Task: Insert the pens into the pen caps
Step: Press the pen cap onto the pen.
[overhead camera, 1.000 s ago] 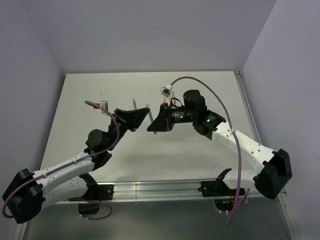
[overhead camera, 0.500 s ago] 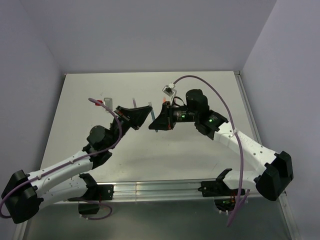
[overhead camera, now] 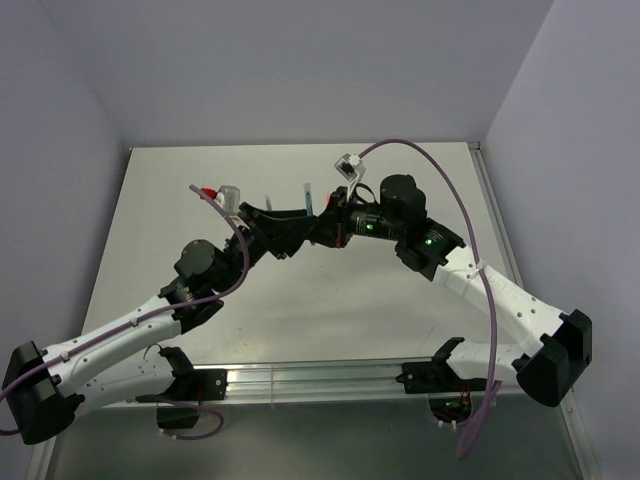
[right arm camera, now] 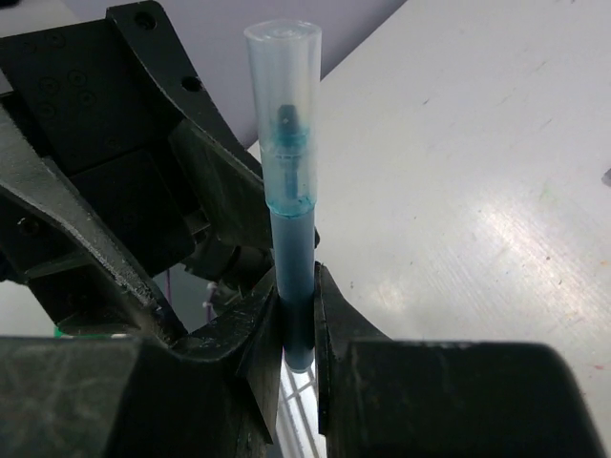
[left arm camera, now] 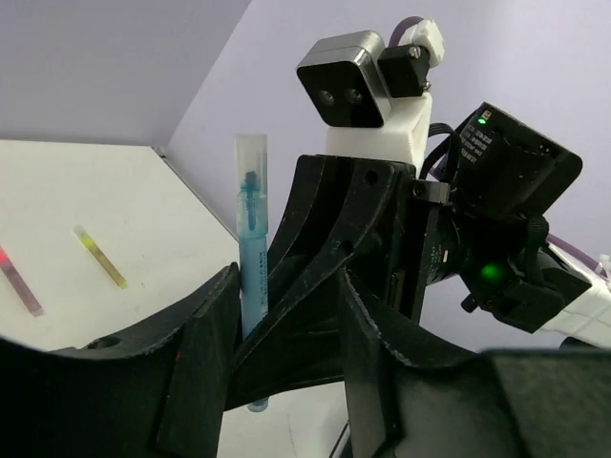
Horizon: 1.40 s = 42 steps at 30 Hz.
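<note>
The right gripper [right arm camera: 298, 320] pinches the blue pen [right arm camera: 291, 258] upright near its lower end, pale blue cap [right arm camera: 284, 95] seated at 12 o'clock, over the table's [overhead camera: 330, 320] middle, while the left gripper's [left arm camera: 286, 334] fingers stand apart at either side, gripping nothing.

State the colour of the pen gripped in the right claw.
The pen is blue, topped with a clear pale-blue cap; it shows best in the right wrist view.

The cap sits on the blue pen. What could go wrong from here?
1. The open left gripper flanks the pen closely; pulling away askew could knock the cap off.
2. The right gripper pinches only the pen's lower end, so it might tilt or slip.
</note>
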Each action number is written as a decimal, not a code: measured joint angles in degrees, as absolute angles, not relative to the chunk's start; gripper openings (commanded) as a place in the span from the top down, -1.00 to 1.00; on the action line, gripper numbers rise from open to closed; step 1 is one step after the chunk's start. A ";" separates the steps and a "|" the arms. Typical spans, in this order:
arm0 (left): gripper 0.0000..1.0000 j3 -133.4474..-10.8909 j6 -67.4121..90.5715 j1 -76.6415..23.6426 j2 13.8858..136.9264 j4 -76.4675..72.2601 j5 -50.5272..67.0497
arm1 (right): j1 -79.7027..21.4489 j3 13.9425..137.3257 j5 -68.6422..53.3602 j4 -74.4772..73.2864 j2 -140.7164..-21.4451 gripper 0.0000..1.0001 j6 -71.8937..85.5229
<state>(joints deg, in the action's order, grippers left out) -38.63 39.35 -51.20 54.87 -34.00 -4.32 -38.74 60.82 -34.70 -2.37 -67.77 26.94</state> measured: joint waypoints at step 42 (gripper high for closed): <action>-0.01 -57.23 37.19 -39.00 61.45 -17.69 16.12 | -42.41 61.93 -33.63 -3.49 -66.46 1.00 24.14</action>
